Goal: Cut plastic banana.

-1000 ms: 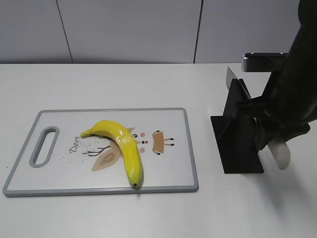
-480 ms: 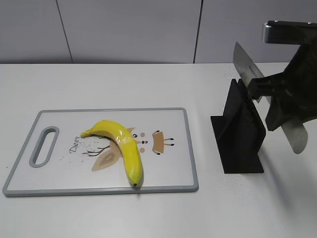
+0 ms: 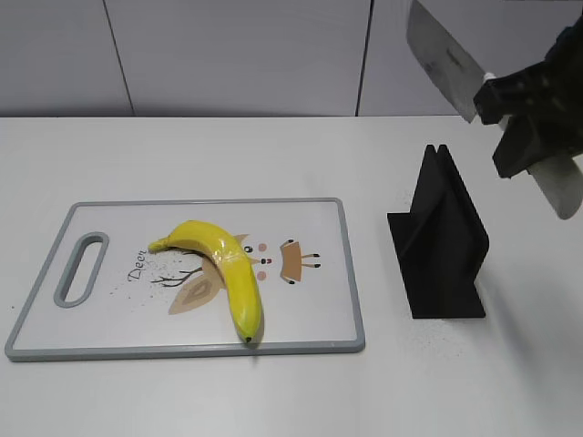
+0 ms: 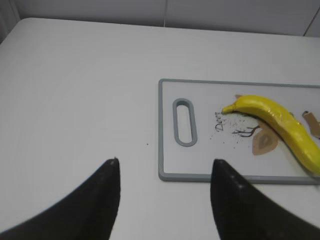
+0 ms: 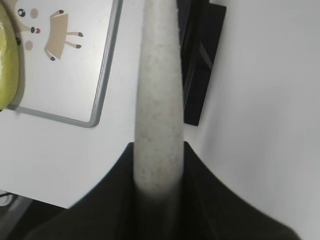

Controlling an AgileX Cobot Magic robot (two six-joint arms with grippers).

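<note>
Cutting board (image 3: 310, 214) lies left of centre; plastic banana (image 3: 223, 269) rests on it, long axis running diagonally from rear-left to front-right. Knife (image 3: 442, 59) is clamped by its handle in right gripper (image 3: 533, 123), raised above black knife stand (image 3: 442, 241), well right of the banana. Left gripper (image 4: 165, 200) is spread apart, empty, nearer the board's handle end.

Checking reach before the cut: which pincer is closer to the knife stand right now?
Right. The right pincer holds the knife in the air just above and right of the knife stand. The left pincer hangs open beyond the cutting board's handle end, on the far side from the stand.
</note>
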